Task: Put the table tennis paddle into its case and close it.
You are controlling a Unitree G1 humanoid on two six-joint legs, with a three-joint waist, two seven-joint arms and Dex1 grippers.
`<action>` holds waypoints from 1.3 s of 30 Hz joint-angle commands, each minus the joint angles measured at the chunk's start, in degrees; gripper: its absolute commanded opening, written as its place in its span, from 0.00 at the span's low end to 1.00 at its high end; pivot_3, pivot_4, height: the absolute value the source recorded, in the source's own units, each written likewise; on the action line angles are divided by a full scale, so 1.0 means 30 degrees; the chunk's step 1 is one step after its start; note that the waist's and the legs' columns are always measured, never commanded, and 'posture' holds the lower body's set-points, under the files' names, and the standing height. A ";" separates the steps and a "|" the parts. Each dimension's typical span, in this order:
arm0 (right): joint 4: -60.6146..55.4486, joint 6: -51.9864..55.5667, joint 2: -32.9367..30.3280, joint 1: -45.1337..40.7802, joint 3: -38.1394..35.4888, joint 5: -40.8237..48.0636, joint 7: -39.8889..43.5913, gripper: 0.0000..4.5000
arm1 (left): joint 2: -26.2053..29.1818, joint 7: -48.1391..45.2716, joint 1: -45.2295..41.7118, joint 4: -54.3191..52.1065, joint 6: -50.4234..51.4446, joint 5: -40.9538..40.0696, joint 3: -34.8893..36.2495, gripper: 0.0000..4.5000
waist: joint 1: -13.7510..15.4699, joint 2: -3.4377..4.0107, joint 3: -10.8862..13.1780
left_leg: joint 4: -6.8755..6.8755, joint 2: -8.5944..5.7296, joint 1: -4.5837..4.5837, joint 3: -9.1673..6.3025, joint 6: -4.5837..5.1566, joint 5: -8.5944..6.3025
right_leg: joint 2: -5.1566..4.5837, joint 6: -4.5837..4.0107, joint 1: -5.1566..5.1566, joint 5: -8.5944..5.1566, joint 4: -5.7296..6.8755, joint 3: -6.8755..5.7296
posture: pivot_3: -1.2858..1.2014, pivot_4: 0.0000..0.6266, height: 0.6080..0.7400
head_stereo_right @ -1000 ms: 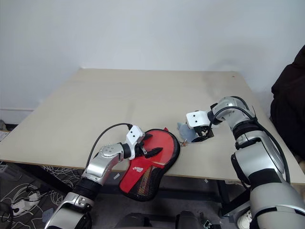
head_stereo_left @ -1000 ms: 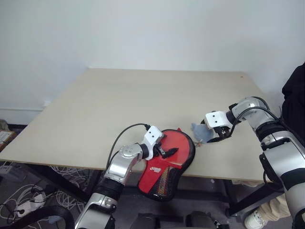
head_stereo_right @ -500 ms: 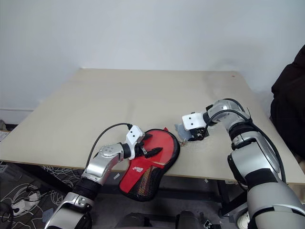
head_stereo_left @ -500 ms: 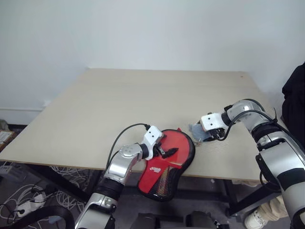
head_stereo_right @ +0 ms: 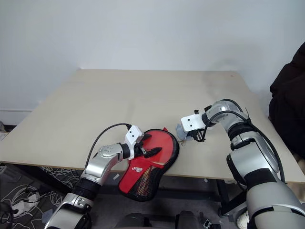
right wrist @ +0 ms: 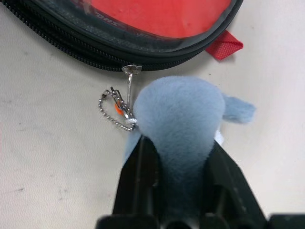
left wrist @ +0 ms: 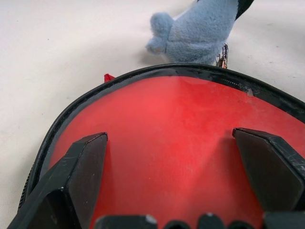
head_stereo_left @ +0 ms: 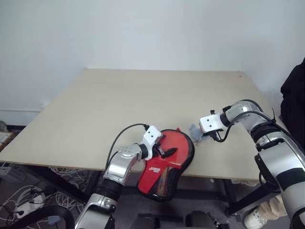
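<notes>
The red case (head_stereo_left: 167, 156) with black edging lies at the table's front edge, and its narrow mesh end hangs over the edge. My left gripper (head_stereo_left: 167, 152) rests open over the case's round face (left wrist: 171, 119), one finger to each side. A blue-grey plush charm (right wrist: 181, 112) hangs from the case's zip pull (right wrist: 129, 71) by a small chain and lies just right of the case (head_stereo_left: 195, 130). My right gripper (right wrist: 178, 143) is shut on that charm, reaching down from the right (head_stereo_left: 208, 136). The table tennis paddle is in the case, its red face showing through the clear window.
The light wooden table (head_stereo_left: 143, 95) stretches back to a white wall. A person in dark clothing (head_stereo_left: 295, 93) stands at the right edge. Cables lie on the floor (head_stereo_left: 28, 205) under the table at the left.
My right gripper's fingers have closed on the plush charm, which they stood open around a second ago. The left gripper and the case have not moved.
</notes>
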 commanded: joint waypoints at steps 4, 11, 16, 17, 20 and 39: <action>-0.0513 -0.0011 -0.0534 -0.0093 -0.0166 -0.0225 -0.0485 0.08 | 0.0297 0.0268 0.0796 0.1528 0.1021 0.0595 -0.0462 1.00 | -0.0022 0.0000 0.0000 | 0.0000 0.0000 0.0002 0.0000 -0.0001 0.0001 | 0.0001 0.0000 -0.0001 0.0000 0.0000 0.0000 | 0.52 0.00 1.00; -0.2242 0.1652 -0.1579 0.0706 -0.1388 0.1409 0.2120 0.08 | 0.0177 0.0294 0.0772 0.1571 0.0982 0.0572 -0.0479 1.00 | -0.0001 -0.0002 0.0002 | 0.0000 -0.0001 0.0001 -0.0003 -0.0001 0.0002 | 0.0000 0.0000 0.0013 0.0000 -0.0003 -0.0004 | 0.52 0.00 1.00; -0.4495 0.2679 -0.2582 0.1967 -0.1781 0.2268 0.3668 0.08 | 0.0100 0.0192 0.0782 0.1593 0.0914 0.0570 -0.0574 1.00 | 0.0029 0.0005 0.0004 | 0.0000 0.0000 -0.0006 -0.0006 0.0000 0.0001 | -0.0003 0.0001 0.0007 -0.0002 -0.0006 -0.0009 | 0.52 0.00 1.00; -0.5081 0.2852 -0.2816 0.2314 -0.1837 0.2498 0.4031 0.08 | 0.0091 0.0167 0.0774 0.1602 0.0914 0.0573 -0.0596 1.00 | 0.0050 0.0005 0.0005 | 0.0000 -0.0001 -0.0008 -0.0006 -0.0001 0.0001 | -0.0004 0.0002 0.0006 -0.0003 -0.0007 -0.0010 | 0.52 0.00 1.00; -0.7111 0.3585 -0.3452 0.3419 -0.2021 0.3246 0.4757 0.08 | 0.0082 0.0054 0.0757 0.1599 0.0955 0.0577 -0.0686 1.00 | 0.0108 0.0004 0.0005 | 0.0000 -0.0004 -0.0022 -0.0018 0.0001 0.0001 | -0.0022 0.0007 -0.0008 -0.0007 -0.0025 -0.0033 | 0.52 0.00 1.00; -1.6195 0.5823 -0.6861 0.8533 -0.1703 0.6653 0.7456 0.08 | 0.0084 -0.0166 0.0629 0.1715 0.1074 0.0469 -0.0870 1.00 | 0.0690 -0.0049 0.0035 | -0.0018 -0.0007 -0.0088 0.0005 0.0011 0.0000 | 0.0006 0.0036 -0.0096 -0.0033 -0.0069 -0.0068 | 0.52 0.00 1.00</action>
